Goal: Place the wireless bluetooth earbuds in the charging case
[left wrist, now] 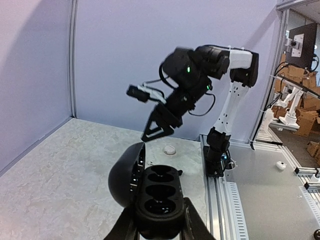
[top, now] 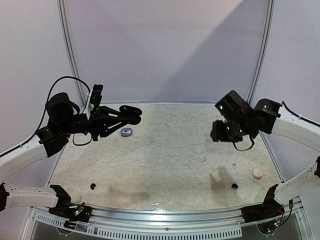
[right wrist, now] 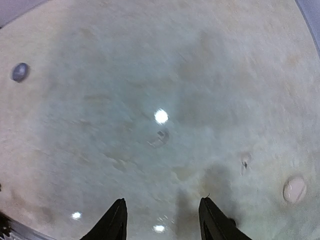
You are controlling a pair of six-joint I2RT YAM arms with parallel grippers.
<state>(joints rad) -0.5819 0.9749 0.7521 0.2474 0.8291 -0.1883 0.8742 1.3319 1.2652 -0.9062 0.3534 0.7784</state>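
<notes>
The left end effector (left wrist: pixel 160 222) is clenching the black charging case (left wrist: pixel 160 192). It is holding the case aloft over the far left part of the tabletop (top: pixel 165 165), with the lid (left wrist: pixel 125 175) hinged open to one side. The right end effector (right wrist: pixel 162 220) is hanging released and empty above the right half, fingers spread. Below it, a black earbud (right wrist: pixel 160 136) is lying near the front of that half, and a second tiny earbud (right wrist: pixel 245 161) is sitting near the front left of the tabletop. No bud is showing in the case's recesses.

The step in hand is probably the pick. Doing it well is going to mean coming straight down over the black earbud, straddling its body rather than its tip, and closing softly near the tabletop. Meanwhile the case should be sitting level, with its recesses facing up.

The case is looking like glossy hard plastic, with a domed lid and a row of rounded oval recesses. The buds are appearing smooth and rounded, so they are likely to skid or pop out of a hard pinch. The tabletop is showing a mottled, stone-like surface with glare spots. A round whitish puck (top: pixel 257 173) is resting near the right edge, and a blue-grey oval pod (top: pixel 126 132) is lying toward the far left.
</notes>
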